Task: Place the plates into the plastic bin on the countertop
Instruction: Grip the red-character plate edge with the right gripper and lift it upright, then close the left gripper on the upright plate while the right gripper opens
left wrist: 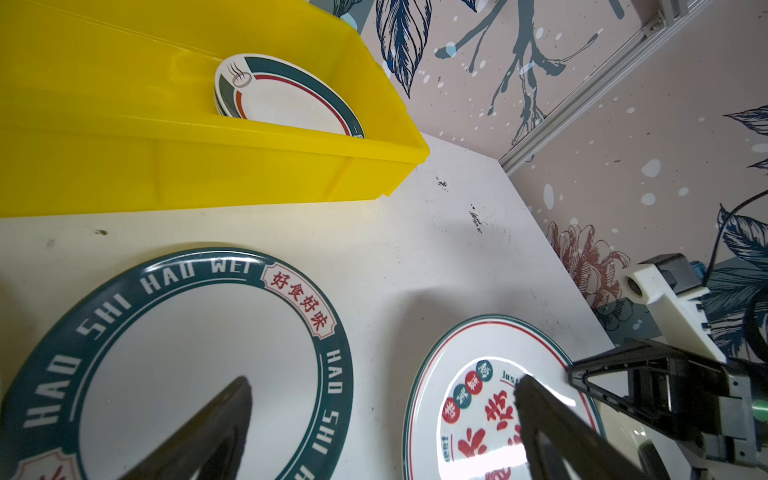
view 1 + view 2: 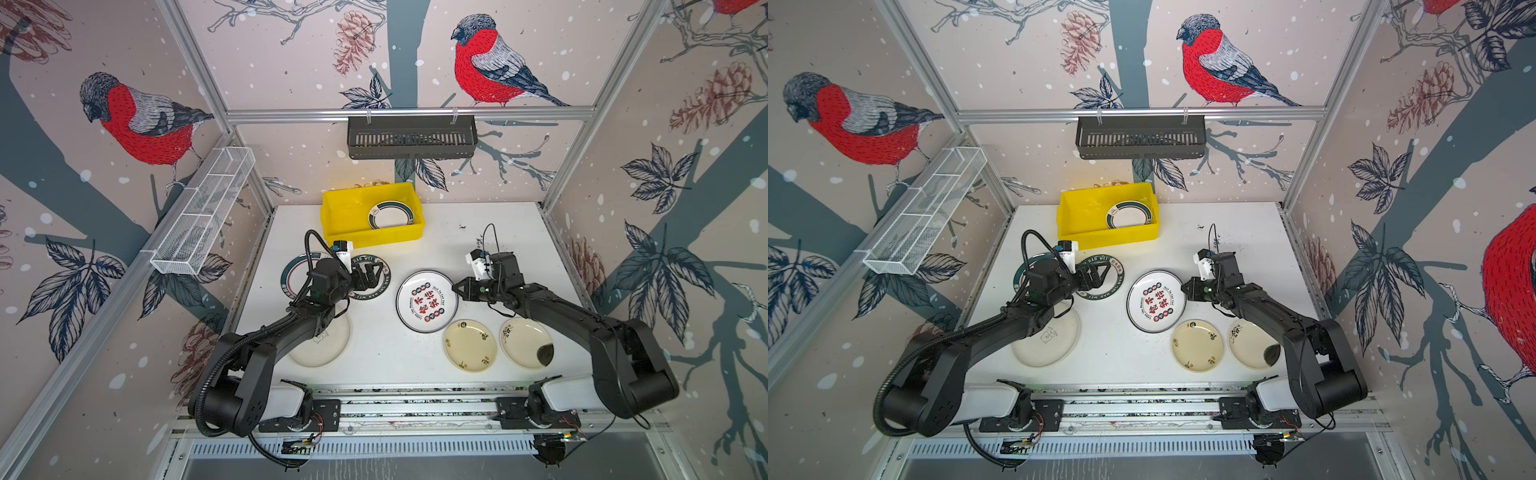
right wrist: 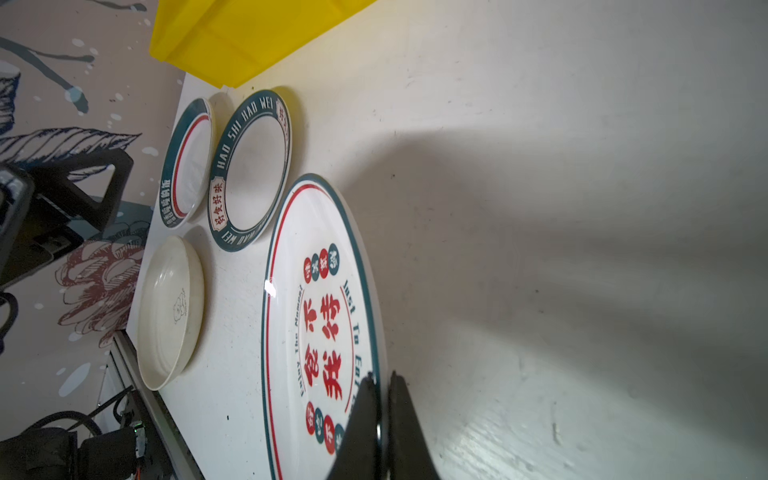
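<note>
The yellow plastic bin (image 2: 345, 214) stands at the back of the white countertop (image 2: 498, 237), with a green-rimmed plate (image 2: 390, 215) inside it. My right gripper (image 2: 456, 286) is shut on the right rim of the large plate with red characters (image 2: 427, 301); in the right wrist view its jaws (image 3: 380, 376) pinch that rim (image 3: 324, 316). Open, my left gripper (image 2: 376, 272) hovers over the green lettered plate (image 2: 370, 291), holding nothing (image 1: 384, 380). A striped-rim plate (image 2: 293, 274) lies left of it. Three cream plates (image 2: 324, 347) (image 2: 470, 345) (image 2: 525, 343) lie near the front.
A dark slotted basket (image 2: 411, 137) hangs on the back rail. A white wire-mesh tray (image 2: 203, 212) is fixed to the left wall. Aluminium rails (image 2: 415, 405) run along the front edge by the arm bases.
</note>
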You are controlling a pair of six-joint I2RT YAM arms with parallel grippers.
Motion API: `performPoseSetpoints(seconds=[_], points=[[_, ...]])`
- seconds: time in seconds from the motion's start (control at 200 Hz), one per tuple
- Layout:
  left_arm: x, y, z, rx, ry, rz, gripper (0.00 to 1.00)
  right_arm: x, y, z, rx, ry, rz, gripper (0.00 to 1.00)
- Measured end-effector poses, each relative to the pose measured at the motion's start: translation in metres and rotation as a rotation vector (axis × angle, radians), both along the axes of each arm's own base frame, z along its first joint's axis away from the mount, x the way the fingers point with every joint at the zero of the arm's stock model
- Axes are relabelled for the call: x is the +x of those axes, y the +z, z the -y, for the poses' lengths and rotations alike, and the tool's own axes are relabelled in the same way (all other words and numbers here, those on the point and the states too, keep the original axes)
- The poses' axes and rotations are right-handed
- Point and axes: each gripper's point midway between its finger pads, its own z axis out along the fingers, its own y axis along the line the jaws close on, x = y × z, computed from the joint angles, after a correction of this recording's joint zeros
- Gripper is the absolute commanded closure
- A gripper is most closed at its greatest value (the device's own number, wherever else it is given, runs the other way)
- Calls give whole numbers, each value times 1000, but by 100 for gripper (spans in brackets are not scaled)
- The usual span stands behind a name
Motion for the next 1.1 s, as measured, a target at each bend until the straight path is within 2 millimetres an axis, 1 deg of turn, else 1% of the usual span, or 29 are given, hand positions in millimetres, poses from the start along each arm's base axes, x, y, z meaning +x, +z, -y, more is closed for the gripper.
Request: performPoseSetpoints(seconds=[0.15,0.27,0.34,0.46,0.525,0.6,0.735,0.755,0.836,0.966,1.066,1.101], points=[[1,-4,10,-46,-31,-40,2,9,12,12,47,-39,12,100],[1,-8,27,-74,-80,-70,2,16,27,19,92,-67,40,100],[4,-2,41,-88,-117,-68,2,20,35,22,116,-80,61,100],[12,15,63,-103,-166,-36,3,26,50,29,153,-112,92,100],[12,16,72,-111,-188,-43,3,30,59,33,171,-127,120,100],[11,12,79,-111,-205,-60,9,33,68,36,197,-142,144,100],[10,6,94,-119,-247,-85,22,34,79,33,243,-138,165,100],[10,6,96,-121,-251,-89,25,33,80,32,246,-135,168,100],[9,2,104,-132,-271,-111,51,34,83,32,260,-133,175,100],[12,-2,118,-147,-310,-136,65,31,82,33,271,-135,172,100],[13,-6,124,-159,-324,-156,86,29,80,34,273,-133,168,100],[11,-6,126,-166,-335,-159,91,27,80,34,274,-133,169,100]])
